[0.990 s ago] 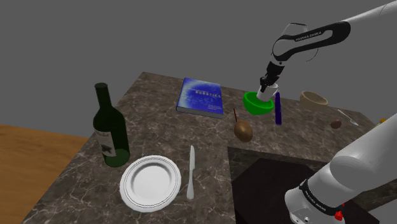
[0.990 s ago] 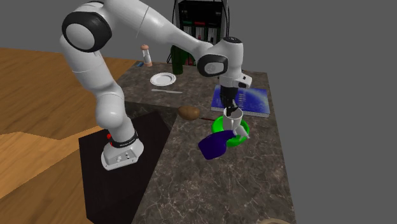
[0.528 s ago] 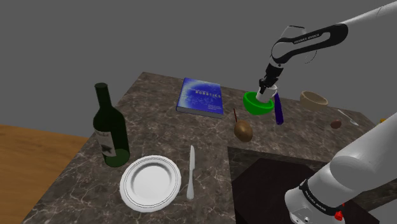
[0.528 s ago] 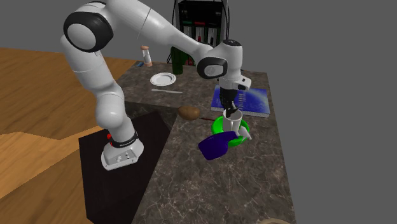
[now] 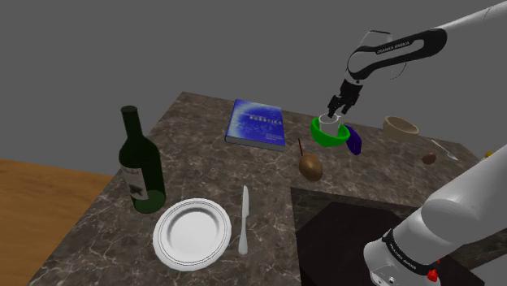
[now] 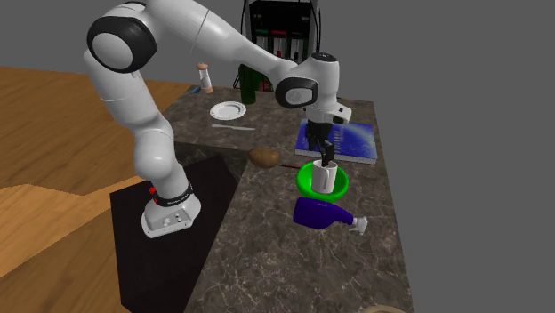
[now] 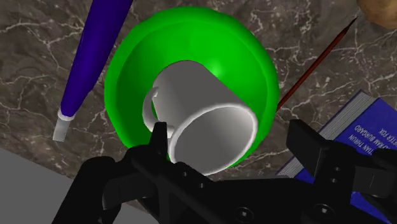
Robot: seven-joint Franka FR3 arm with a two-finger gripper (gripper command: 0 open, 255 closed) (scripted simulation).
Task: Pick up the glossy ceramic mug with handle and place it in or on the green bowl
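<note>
A plain white-grey mug [image 7: 197, 108] with its handle to one side sits tilted inside the green bowl [image 7: 242, 57], its mouth turned toward the hand. My gripper [image 7: 230, 129] hangs just above it, open: one finger stands by the mug's rim, the other well clear of it. In the shoulder view the mug [image 5: 329, 122] rests in the bowl [image 5: 325, 136] near the counter's far side, with the gripper [image 5: 339, 106] right above. The second exterior view shows the mug [image 6: 325, 176] in the bowl [image 6: 307, 182] under the gripper [image 6: 322, 153].
A dark blue bottle [image 6: 318, 213] lies on its side right beside the bowl. A blue book [image 5: 256, 123], a brown round thing, a dark red pencil, a knife [image 5: 244, 218], a white plate [image 5: 192, 231], a green wine bottle [image 5: 141, 166] and a beige bowl [image 5: 400, 126] share the marble counter.
The gripper has opened and let go of the mug, which now rests in the green bowl. The blue bottle beside the bowl has tipped over onto its side.
</note>
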